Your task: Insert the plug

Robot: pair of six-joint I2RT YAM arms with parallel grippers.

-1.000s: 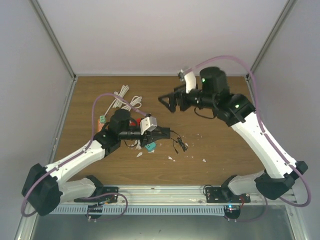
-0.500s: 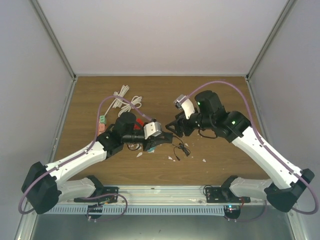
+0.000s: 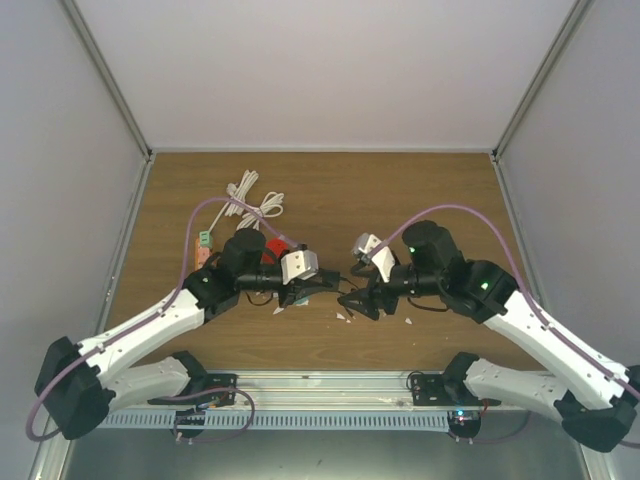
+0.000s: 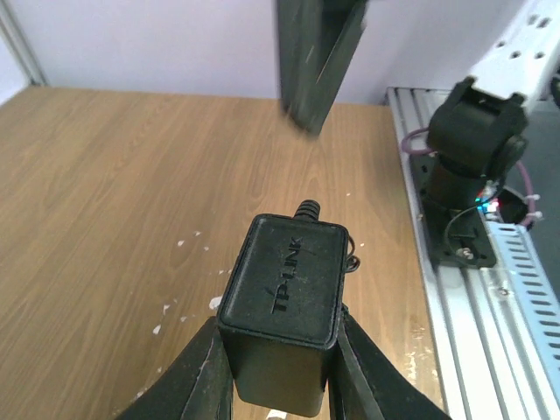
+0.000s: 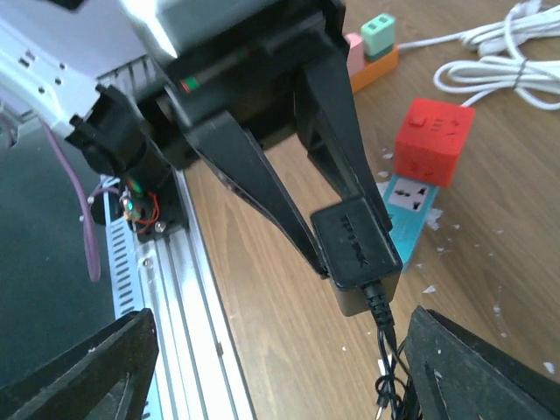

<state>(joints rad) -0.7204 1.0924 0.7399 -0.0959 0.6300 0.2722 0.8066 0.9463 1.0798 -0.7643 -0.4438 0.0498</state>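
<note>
The plug point(image 4: 284, 289), a black TP-LINK adapter block, is clamped between the fingers of my left gripper point(image 4: 282, 372), which is shut on its sides. It hangs well above the table with its thin black cable point(image 5: 385, 372) trailing toward the right arm. In the top view the left gripper point(image 3: 318, 285) points right, and the right gripper point(image 3: 355, 300) faces it closely. My right gripper point(image 5: 280, 376) is open, its fingers spread wide either side of the cable, touching nothing. A teal socket block point(image 5: 409, 206) lies just behind the plug point(image 5: 357, 254), beside a red socket cube point(image 5: 433, 142).
A pink, green and orange adapter cluster point(image 5: 372, 48) sits further left, with a coiled white cable point(image 3: 250, 200) at the back left. Small white scraps point(image 3: 408, 321) dot the wood. The aluminium rail point(image 4: 490, 289) and arm bases line the near edge.
The right arm has swung from the back of the table down and forward to face the plug closely. The left gripper, still holding the plug, has shifted slightly toward the near edge.
</note>
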